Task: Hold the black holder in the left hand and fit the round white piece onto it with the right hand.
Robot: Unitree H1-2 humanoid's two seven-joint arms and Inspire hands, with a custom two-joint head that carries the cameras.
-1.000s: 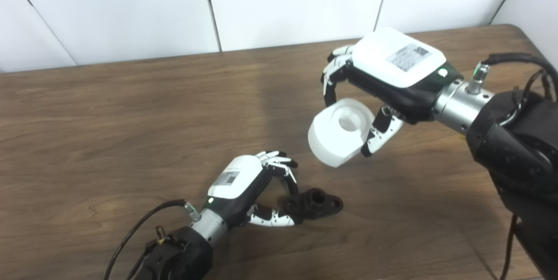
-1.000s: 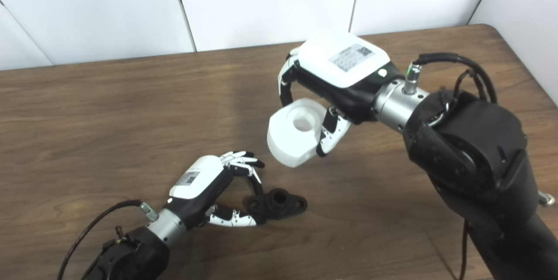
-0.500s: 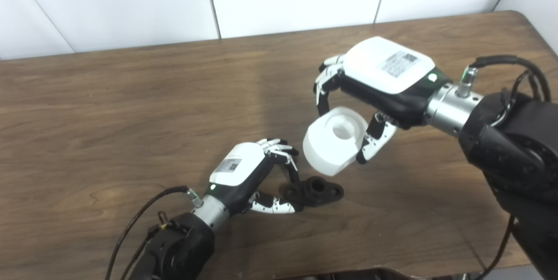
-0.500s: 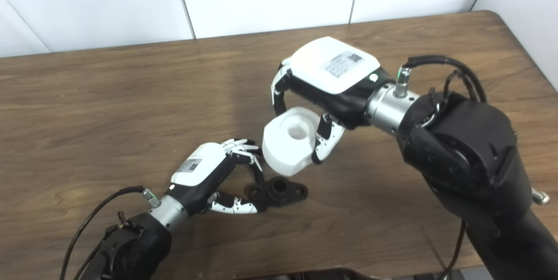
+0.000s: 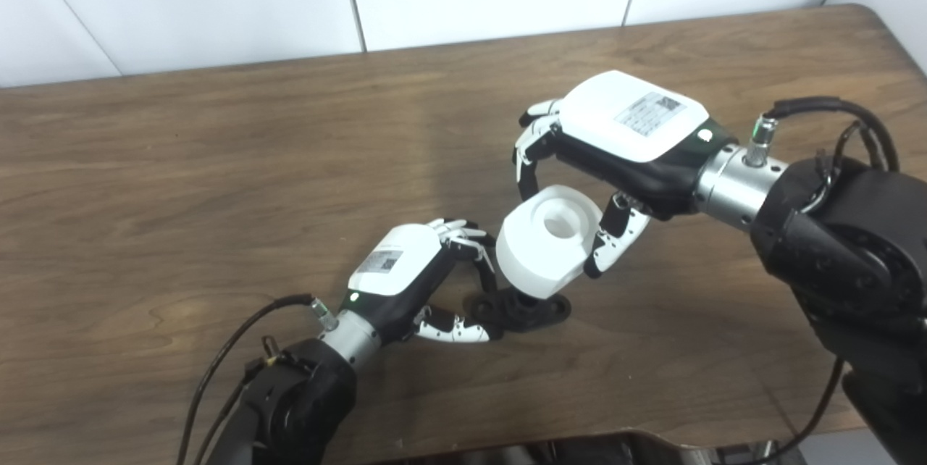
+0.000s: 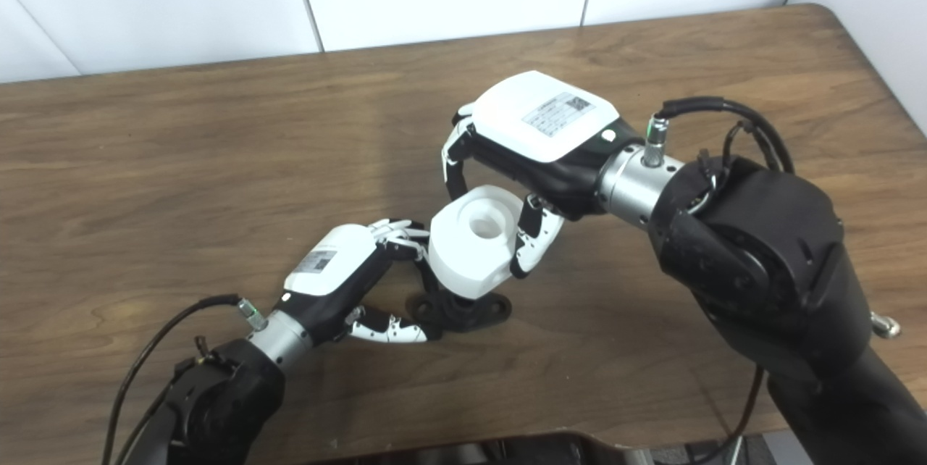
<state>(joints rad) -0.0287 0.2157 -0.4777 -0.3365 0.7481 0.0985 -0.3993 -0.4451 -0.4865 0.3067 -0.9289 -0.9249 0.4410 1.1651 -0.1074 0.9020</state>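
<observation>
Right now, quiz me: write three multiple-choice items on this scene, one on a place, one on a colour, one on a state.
1. Where is the black holder?
A. on the table
B. lifted high
C. on the floor

2. What colour is the round piece?
A. red
B. white
C. blue

3. What is the right hand doing?
A. open, holding nothing
B. resting flat on the table
C. shut on the round piece

Answers: 1 A, it sits on the wooden table with the left hand fingers closed on its end. 2 B, it is plainly white. 3 C, fingers and thumb clasp it just above the holder.
</observation>
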